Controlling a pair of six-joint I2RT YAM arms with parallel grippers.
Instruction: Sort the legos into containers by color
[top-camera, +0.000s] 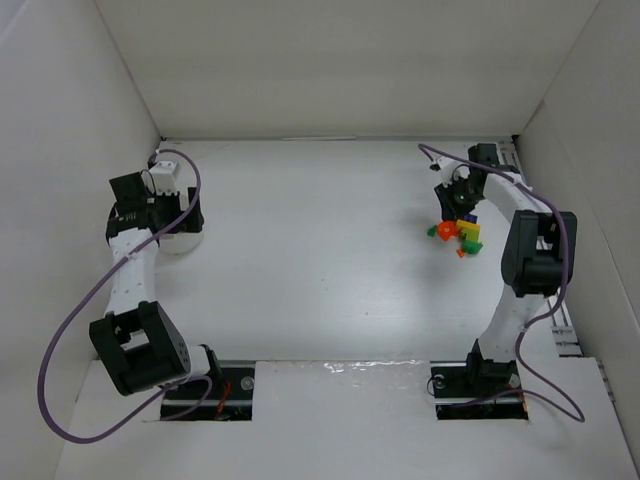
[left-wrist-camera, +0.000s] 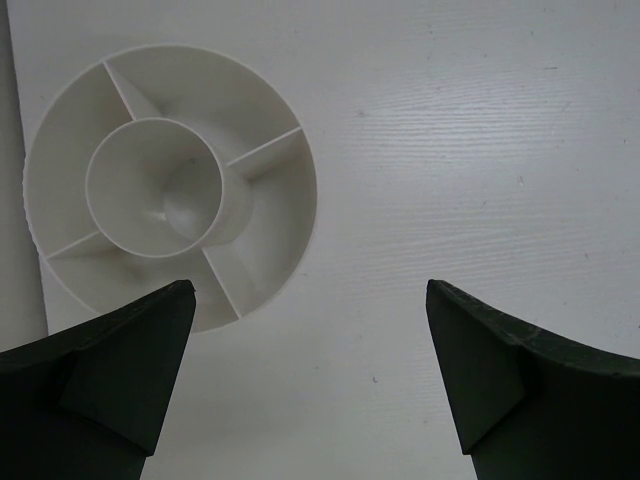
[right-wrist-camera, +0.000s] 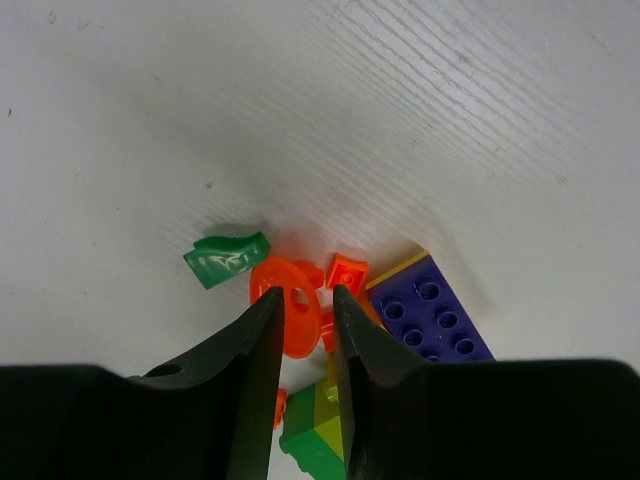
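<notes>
The legos lie in a small pile (top-camera: 463, 236) at the right of the table. My right gripper (right-wrist-camera: 308, 292) points down into the pile, its fingers part open over an orange round disc lego (right-wrist-camera: 300, 325), not yet gripping it. Around it lie a green piece (right-wrist-camera: 227, 258), a small orange piece (right-wrist-camera: 347, 272), a purple-blue studded brick (right-wrist-camera: 430, 315) and a green and lime brick (right-wrist-camera: 315, 435). A round white container (left-wrist-camera: 270, 160) with a centre cup and divided outer ring sits at the left. My left gripper (left-wrist-camera: 310, 290) hangs open just beside it, holding nothing.
White walls enclose the table on the left, back and right. In the top view the left arm (top-camera: 135, 270) covers most of the container (top-camera: 180, 242). A purple cable loops from each arm. Bare table lies between the two arms.
</notes>
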